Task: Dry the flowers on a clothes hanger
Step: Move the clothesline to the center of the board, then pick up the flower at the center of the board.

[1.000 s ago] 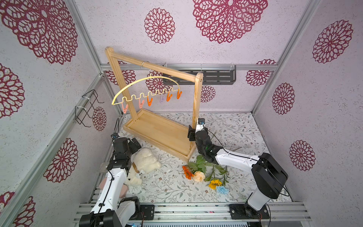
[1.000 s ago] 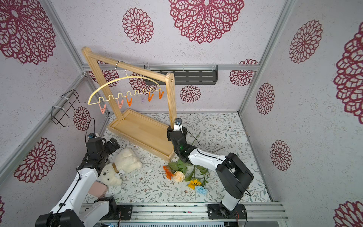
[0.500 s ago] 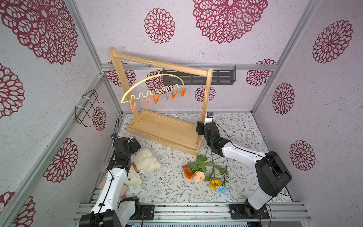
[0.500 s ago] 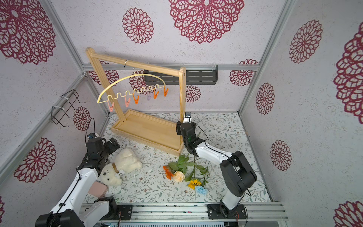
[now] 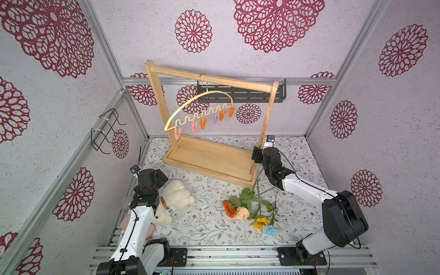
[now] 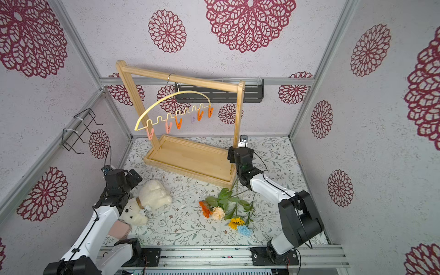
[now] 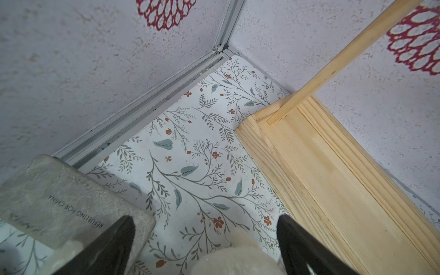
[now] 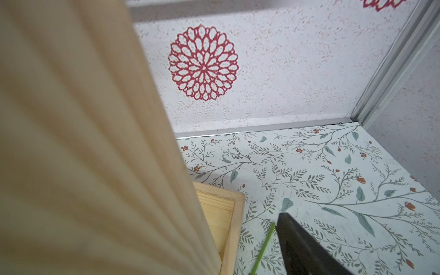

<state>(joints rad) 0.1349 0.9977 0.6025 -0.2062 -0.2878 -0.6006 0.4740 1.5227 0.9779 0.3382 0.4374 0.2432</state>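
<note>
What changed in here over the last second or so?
The right gripper, at the wooden rack's right post, moved rightward with it: the rack slid right and turned squarer to the back wall. The clothes hanger rode along on the top bar. The gripper is open and not gripping the post now. The flowers, plush toy and open left gripper stayed put.

Rack [image 5: 209,162] blocking the back (post [image 5: 267,112] beside right tool [image 5: 260,156]), plush toy [image 5: 177,194] left, flowers on front-centre mat [image 5: 207,223]
</note>
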